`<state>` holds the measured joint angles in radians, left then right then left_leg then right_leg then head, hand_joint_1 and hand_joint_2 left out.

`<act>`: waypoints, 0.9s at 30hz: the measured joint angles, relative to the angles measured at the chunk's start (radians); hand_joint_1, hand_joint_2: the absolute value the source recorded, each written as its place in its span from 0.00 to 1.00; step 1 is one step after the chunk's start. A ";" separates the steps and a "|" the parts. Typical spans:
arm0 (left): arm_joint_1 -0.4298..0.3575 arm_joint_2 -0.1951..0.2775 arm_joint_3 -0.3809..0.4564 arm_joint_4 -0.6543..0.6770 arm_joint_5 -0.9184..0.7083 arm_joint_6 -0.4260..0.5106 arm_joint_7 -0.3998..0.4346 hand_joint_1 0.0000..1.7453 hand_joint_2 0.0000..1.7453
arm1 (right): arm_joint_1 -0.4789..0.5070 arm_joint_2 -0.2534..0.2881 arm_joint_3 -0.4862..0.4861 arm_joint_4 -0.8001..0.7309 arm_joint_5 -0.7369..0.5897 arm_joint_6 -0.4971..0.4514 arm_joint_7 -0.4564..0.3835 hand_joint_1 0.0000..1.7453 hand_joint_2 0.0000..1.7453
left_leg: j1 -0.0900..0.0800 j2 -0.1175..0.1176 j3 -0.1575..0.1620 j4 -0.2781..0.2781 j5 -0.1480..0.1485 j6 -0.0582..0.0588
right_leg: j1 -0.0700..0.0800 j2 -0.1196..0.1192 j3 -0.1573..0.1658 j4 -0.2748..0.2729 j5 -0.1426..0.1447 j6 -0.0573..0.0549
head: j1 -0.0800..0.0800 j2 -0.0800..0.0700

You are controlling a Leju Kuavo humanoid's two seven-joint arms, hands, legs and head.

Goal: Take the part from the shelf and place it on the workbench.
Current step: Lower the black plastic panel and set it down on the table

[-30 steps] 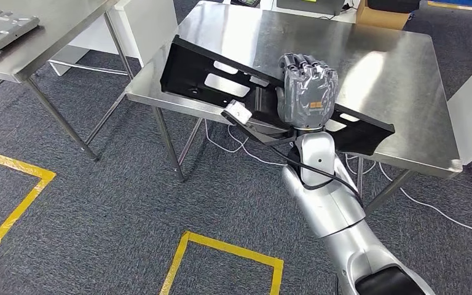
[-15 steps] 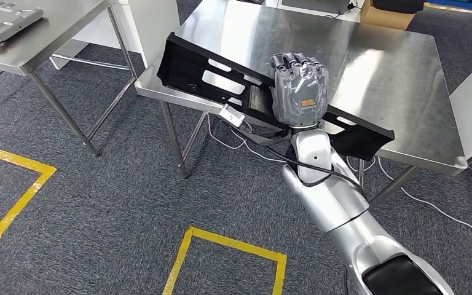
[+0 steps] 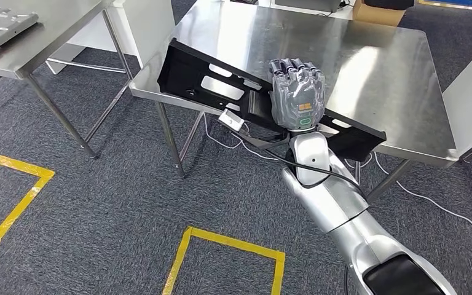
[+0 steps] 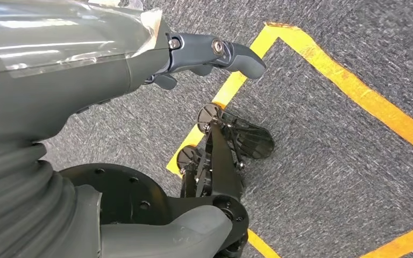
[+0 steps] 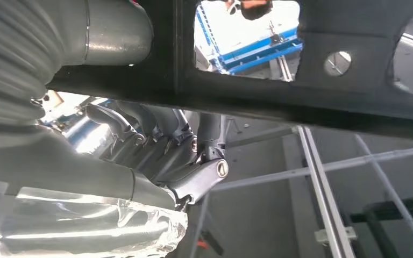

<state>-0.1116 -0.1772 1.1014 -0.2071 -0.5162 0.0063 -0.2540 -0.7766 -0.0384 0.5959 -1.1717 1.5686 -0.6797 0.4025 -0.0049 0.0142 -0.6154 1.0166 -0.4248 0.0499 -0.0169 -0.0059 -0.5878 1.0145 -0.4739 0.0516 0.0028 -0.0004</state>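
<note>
Over the last second I kept my right hand [image 3: 298, 95] wrapped around the black slotted bracket [image 3: 221, 83], fingers curled over its upper edge near the middle of its length. Little had changed in the grip itself; what shifted was the whole view, which swung slightly as I moved, so the steel workbench [image 3: 369, 74] sat a touch differently under the part. The bracket stayed tilted, its left end just inside the bench's near-left corner and its right end over the front edge. I could not tell whether any of it touched the steel. In the right wrist view my fingers [image 5: 161, 145] showed closed beneath the dark bar [image 5: 301, 64]. My left hand [image 4: 140, 59] hung over the grey carpet by a yellow floor marking [image 4: 355, 86], holding nothing; how its fingers lay I could not make out. I judged I was at the placing stage: carried there, not yet set down.
</note>
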 joint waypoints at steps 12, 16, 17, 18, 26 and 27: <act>0.004 0.002 0.004 0.000 -0.010 0.004 0.013 0.00 1.00 | 0.016 -0.016 0.019 -0.001 0.000 0.001 0.012 1.00 1.00 | 0.017 -0.008 -0.121 0.148 -0.003 -0.041 | 0.001 0.022 0.056 -0.008 -0.016 -0.061 | -0.006 0.000; 0.003 0.006 0.005 0.000 -0.009 0.004 0.017 0.00 1.00 | 0.016 -0.012 0.021 -0.001 0.000 0.000 0.004 1.00 1.00 | 0.004 -0.017 -0.056 -0.004 0.041 -0.015 | 0.004 0.027 0.071 -0.013 -0.031 -0.046 | -0.006 0.000; 0.003 0.006 0.005 0.000 -0.009 0.005 0.017 0.00 1.00 | 0.017 -0.012 0.021 -0.001 0.000 -0.001 0.001 1.00 1.00 | 0.001 -0.017 -0.049 -0.010 0.037 -0.009 | 0.006 0.027 0.074 -0.011 -0.030 -0.040 | -0.006 0.000; 0.003 0.006 0.005 0.000 -0.009 0.005 0.018 0.00 1.00 | 0.019 -0.011 0.020 -0.001 0.000 -0.001 -0.003 1.00 1.00 | 0.001 -0.017 -0.039 -0.015 0.039 -0.003 | 0.007 0.026 0.076 -0.006 -0.032 -0.034 | -0.007 0.000; 0.004 0.004 0.005 0.000 -0.007 0.007 0.021 0.00 1.00 | 0.025 -0.013 0.016 0.006 0.000 -0.002 -0.010 1.00 1.00 | 0.007 -0.020 0.024 -0.029 0.000 0.011 | -0.001 0.017 -0.116 0.236 -0.080 -0.010 | -0.004 0.000; 0.005 0.003 0.005 0.000 -0.007 0.007 0.021 0.00 1.00 | 0.026 -0.013 0.016 0.007 0.000 -0.002 -0.010 1.00 1.00 | 0.009 -0.021 0.036 -0.029 -0.009 0.007 | -0.005 0.014 -0.101 0.173 -0.041 0.003 | -0.004 0.000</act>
<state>-0.1063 -0.1742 1.1065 -0.2071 -0.5234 0.0134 -0.2332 -0.7508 -0.0519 0.6119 -1.1646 1.5686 -0.6820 0.3929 0.0040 -0.0064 -0.5793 0.9878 -0.4342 0.0566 -0.0219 0.0085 -0.6883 1.1878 -0.5150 0.0549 -0.0008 -0.0004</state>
